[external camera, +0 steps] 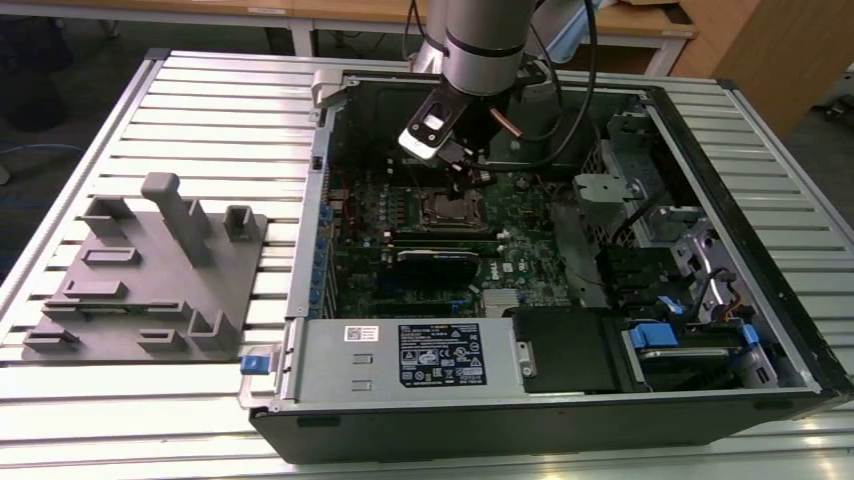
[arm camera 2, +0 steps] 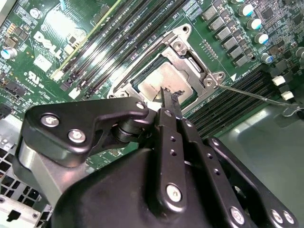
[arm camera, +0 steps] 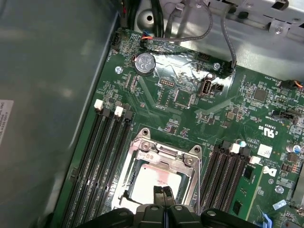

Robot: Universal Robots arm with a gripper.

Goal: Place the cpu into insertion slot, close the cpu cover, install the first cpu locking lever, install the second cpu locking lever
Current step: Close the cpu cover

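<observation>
We see the gripper [arm camera 2: 170, 95] with its two fingers pressed together and nothing between them. In both wrist views the fingertips [arm camera: 164, 191] stand directly over the cpu [arm camera: 145, 185], at its pale metal top, but we cannot tell if they touch it or stay just above. The cpu sits inside the insertion slot [external camera: 447, 209], right under the gripper. The cpu cover [arm camera: 161, 154] lies flat on the slot, and its frame goes around the fingertips on all sides, so the chip shows through the square window. In the second wrist view a thin metal rod [arm camera 2: 256, 95] starts at one corner of the cover and runs away from the gripper, over the long black memory slots [arm camera 2: 228, 107]. More such slots lie on the other side of the fingers too, on the green motherboard [arm camera: 190, 118]. In the exterior view the arm reaches down into the open computer case [external camera: 747, 250].
</observation>
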